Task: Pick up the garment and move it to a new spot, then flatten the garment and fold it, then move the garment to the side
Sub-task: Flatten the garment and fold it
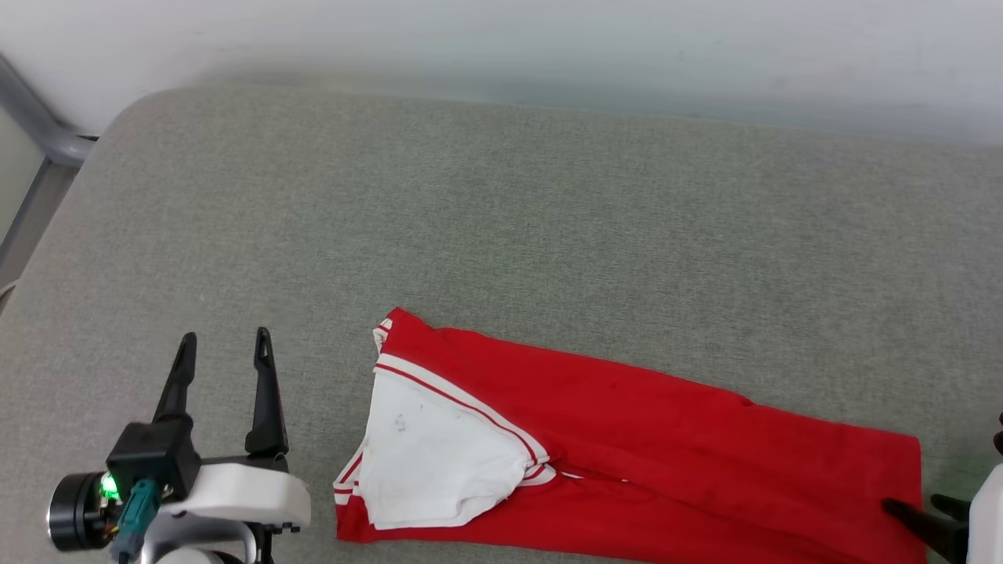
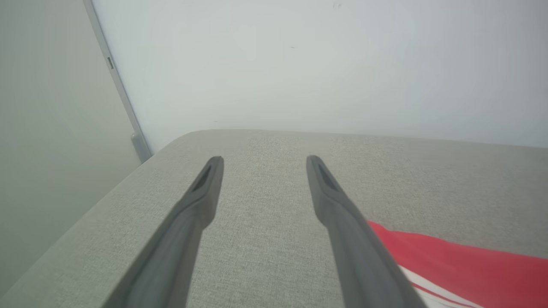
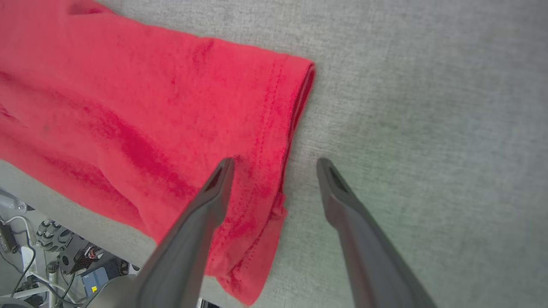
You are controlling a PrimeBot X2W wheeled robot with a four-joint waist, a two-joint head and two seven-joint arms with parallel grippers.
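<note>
One red jersey [image 1: 666, 454] is laid folded on the grey tabletop [image 1: 501, 219]. Two sets of fingers, the left gripper [image 1: 226, 337] and the right gripper [image 3: 276, 162], are spread wide, nothing gripped.

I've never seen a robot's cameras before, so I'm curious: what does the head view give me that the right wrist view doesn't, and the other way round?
Head view adds: a white sleeve with striped trim, the open left end effector beside it, apart from the cloth, and the pale wall behind. Right wrist view adds: the stitched hem close up, and cables and gear below the cushion's edge. Both share: the red garment, the grey cushion, and the open right end effector at the hem, one finger over cloth, one over cushion.
</note>
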